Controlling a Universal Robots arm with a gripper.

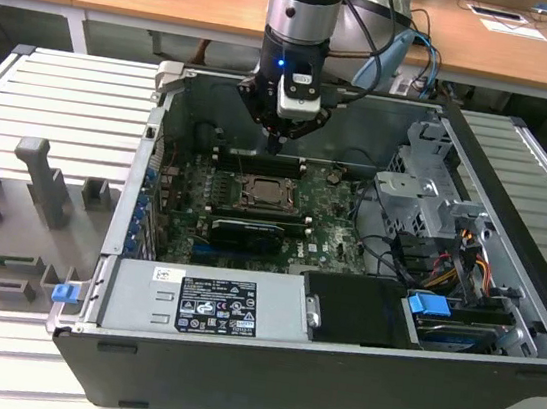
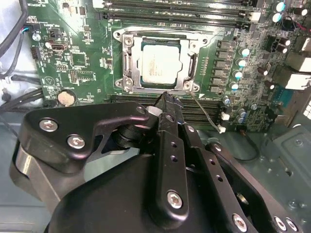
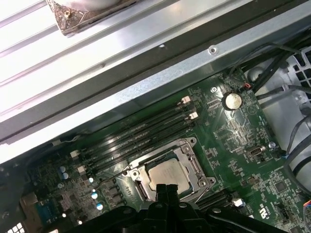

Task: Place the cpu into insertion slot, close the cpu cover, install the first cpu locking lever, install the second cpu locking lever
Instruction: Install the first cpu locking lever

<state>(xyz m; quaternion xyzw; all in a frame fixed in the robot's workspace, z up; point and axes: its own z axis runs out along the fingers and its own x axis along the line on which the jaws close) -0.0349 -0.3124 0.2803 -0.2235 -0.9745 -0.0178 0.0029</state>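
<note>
The cpu [image 2: 159,63] lies flat in the insertion slot [image 2: 127,83], its pale metal top showing through the cut-out of the cpu cover [image 2: 191,59], which is down around it. In the exterior view the cpu [image 1: 267,196] sits mid-board inside the open computer case. My gripper [image 2: 167,98] is shut on nothing and hangs just above the socket's edge by the memory slots. A thin grey locking lever [image 2: 206,112] sticks out loose from that corner. In the first wrist view the gripper [image 3: 165,190] is right beside the cpu [image 3: 167,175], and the lever [image 3: 109,179] angles away.
Long black memory slots [image 2: 194,9] flank the socket. A black graphics card [image 1: 247,231] lies in front of it, then the power supply [image 1: 205,301]. A drive cage [image 1: 425,199] with cables fills the exterior view's right. The case wall [image 3: 146,82] rises close behind.
</note>
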